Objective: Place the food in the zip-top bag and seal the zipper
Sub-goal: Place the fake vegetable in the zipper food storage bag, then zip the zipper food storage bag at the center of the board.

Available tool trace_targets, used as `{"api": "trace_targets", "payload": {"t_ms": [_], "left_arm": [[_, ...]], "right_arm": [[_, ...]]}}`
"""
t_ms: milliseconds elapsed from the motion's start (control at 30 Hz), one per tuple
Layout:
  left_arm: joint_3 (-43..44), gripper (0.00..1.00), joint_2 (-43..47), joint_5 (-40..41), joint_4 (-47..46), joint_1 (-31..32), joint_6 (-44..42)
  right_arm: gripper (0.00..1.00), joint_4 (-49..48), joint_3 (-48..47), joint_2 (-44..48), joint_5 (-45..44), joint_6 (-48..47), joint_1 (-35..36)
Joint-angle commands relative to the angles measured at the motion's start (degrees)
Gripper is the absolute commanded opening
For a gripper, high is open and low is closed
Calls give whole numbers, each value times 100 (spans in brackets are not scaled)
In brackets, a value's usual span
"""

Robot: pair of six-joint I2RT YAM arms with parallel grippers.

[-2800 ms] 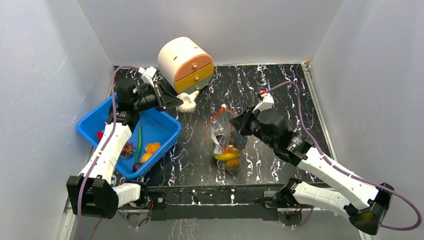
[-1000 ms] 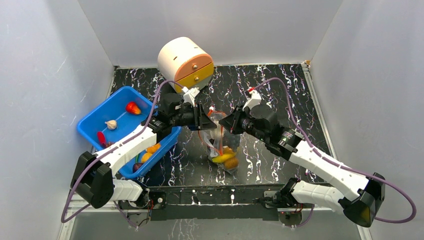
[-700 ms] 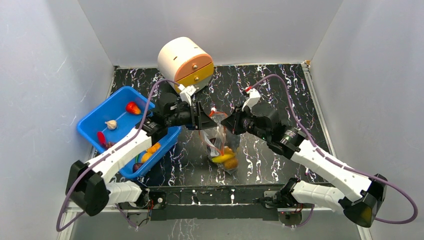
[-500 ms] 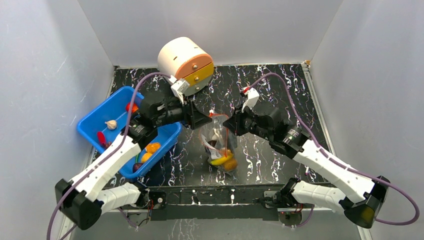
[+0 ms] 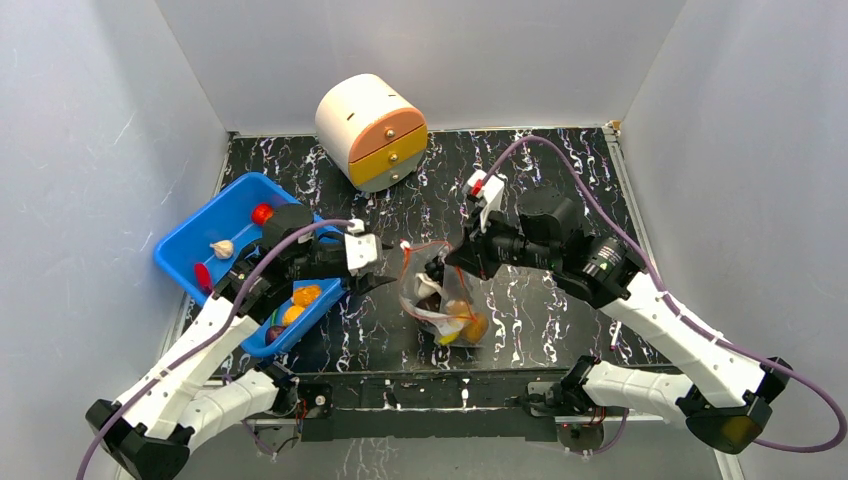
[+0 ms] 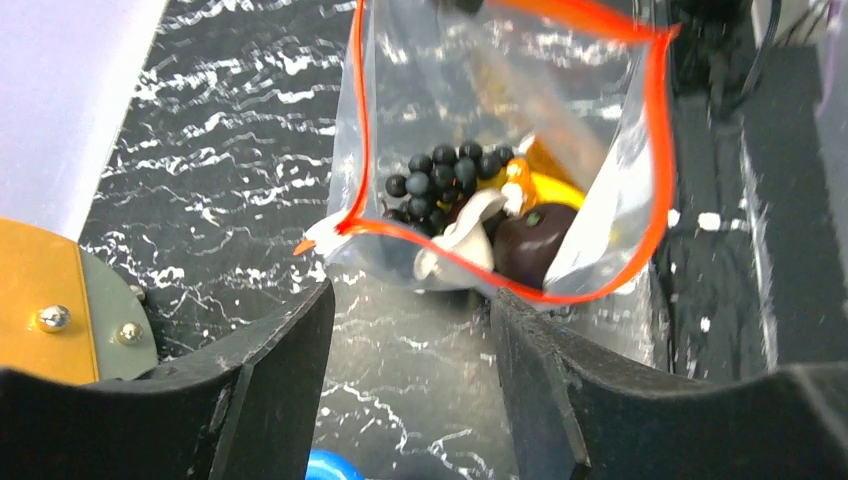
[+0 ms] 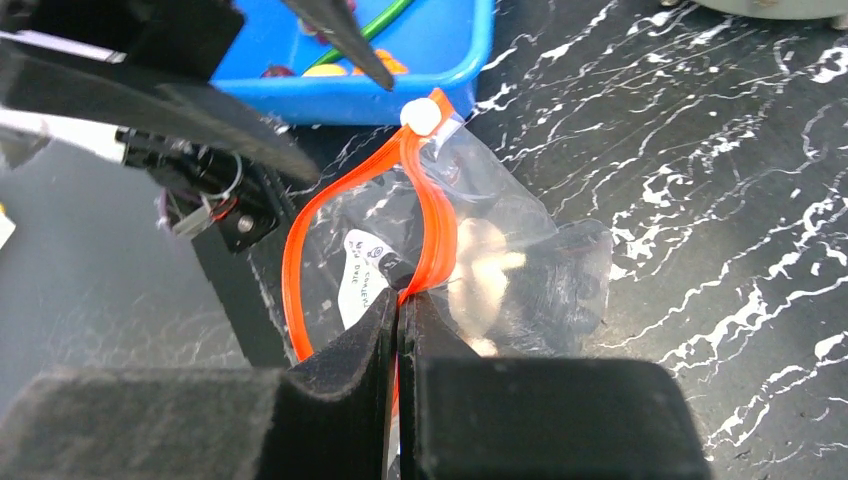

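The zip-top bag [image 5: 432,292] stands mid-table with its mouth held open. My right gripper [image 7: 398,297] is shut on the red-orange zipper [image 7: 436,215] at the bag's near rim, also seen from above [image 5: 452,262]. Inside the bag lie dark grapes [image 6: 445,175], white garlic [image 6: 468,238], a dark purple round fruit [image 6: 532,243] and a yellow banana [image 6: 560,188]. My left gripper [image 6: 410,335] is open and empty, just left of the bag mouth and apart from it [image 5: 383,265]. More food lies in the blue bin [image 5: 228,215]: a red piece [image 5: 262,213], garlic [image 5: 222,248], orange fruits [image 5: 305,295].
A cream round drawer unit [image 5: 372,130] with orange and yellow drawer fronts stands at the back. The blue bin sits at the left, its right corner under my left arm. White walls close in the black marbled table [image 5: 560,190] on three sides.
My left gripper has pulled back from over the bag mouth toward the bin and opened. The right gripper has kept its hold on the zipper and shifted the bag slightly left.
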State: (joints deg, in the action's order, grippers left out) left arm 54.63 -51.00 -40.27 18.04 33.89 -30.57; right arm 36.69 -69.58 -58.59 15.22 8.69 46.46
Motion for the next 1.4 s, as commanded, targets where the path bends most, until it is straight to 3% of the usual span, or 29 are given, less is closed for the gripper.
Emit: {"api": "trace_targets", "payload": {"t_ms": [0,200,633,933,1367], "left_arm": [[-143,56,15,-206,573,13,-1583],[-383,56,55,-71,171,12,-1744],[-575,54,-207,-1701,498,13,-1867],[-448,56,-120,-1455,1180,17,-2267],[-602,50,-190,-1944,812,14,-2142]], "right_arm": [[0,200,-291,16,864,-617,18],[0,163,-63,72,1378,-667,16],[0,-552,340,-10,1620,-413,15],[0,-354,169,-59,1505,-735,15],[0,-463,141,-188,1440,-861,16]]}}
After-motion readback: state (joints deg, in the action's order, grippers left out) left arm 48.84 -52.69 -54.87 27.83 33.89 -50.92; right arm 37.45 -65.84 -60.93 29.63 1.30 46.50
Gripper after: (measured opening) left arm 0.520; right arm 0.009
